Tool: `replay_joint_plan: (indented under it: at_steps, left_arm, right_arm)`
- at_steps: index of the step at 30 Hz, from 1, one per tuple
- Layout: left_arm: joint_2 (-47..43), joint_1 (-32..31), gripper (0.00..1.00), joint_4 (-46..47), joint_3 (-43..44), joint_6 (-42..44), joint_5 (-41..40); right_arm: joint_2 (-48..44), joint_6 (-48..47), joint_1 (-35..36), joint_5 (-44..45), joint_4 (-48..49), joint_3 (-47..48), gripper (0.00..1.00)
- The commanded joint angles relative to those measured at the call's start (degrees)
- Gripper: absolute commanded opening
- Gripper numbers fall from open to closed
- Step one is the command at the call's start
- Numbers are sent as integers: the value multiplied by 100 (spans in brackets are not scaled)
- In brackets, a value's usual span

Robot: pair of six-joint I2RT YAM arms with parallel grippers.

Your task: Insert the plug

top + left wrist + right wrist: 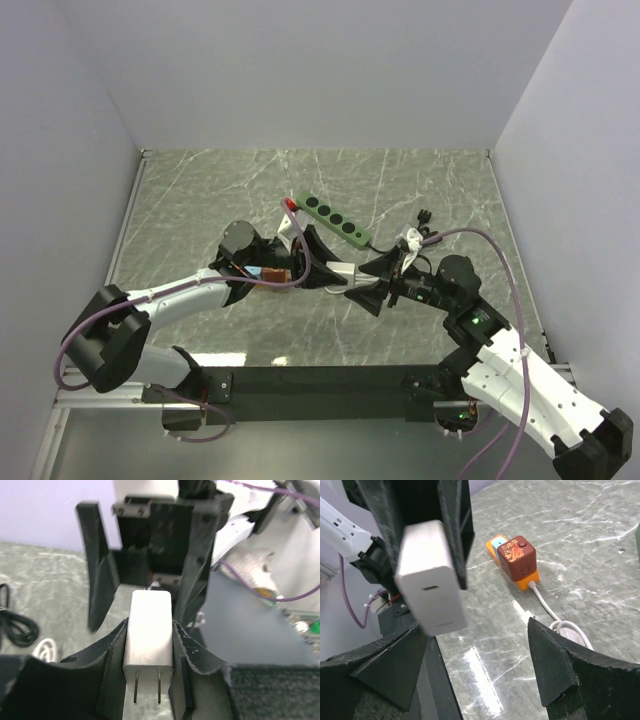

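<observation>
My left gripper [322,268] is shut on a white plug block [341,272] and holds it above the table. In the left wrist view the plug [149,630] sits between both pads [114,645], its two metal prongs pointing back toward the camera. My right gripper [368,282] is open, its jaws wide on either side of the plug's far end. In the right wrist view the plug [431,577] hangs just in front of my open right gripper [480,665], untouched. A green power strip [335,218] with several round sockets lies behind the grippers.
A brown cube socket on an orange base [519,557] lies on the marble table with a white cable [555,615] coiled beside it; it shows under the left arm [270,272]. A black cable [15,625] lies at the right. Grey walls enclose the table.
</observation>
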Motion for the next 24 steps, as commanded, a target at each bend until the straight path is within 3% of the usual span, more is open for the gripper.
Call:
replay_joint_plan:
  at_steps: [1,16,18,24]
  left_arm:
    - [18,-10,1,1251,39,-967,157]
    - [-26,-71,1,1005,66,-784,166]
    - [-17,-97,1,926,66,-731,157]
    - [-52,-115,1,839,40,-730,139]
  right_arm:
    - [149,-290,148,116,633,233,86]
    - [96,-211,509,71,1310,172,79]
    - [131,-168,535,54,1433,154,71]
    - [474,-53,658,150,1680,180,25]
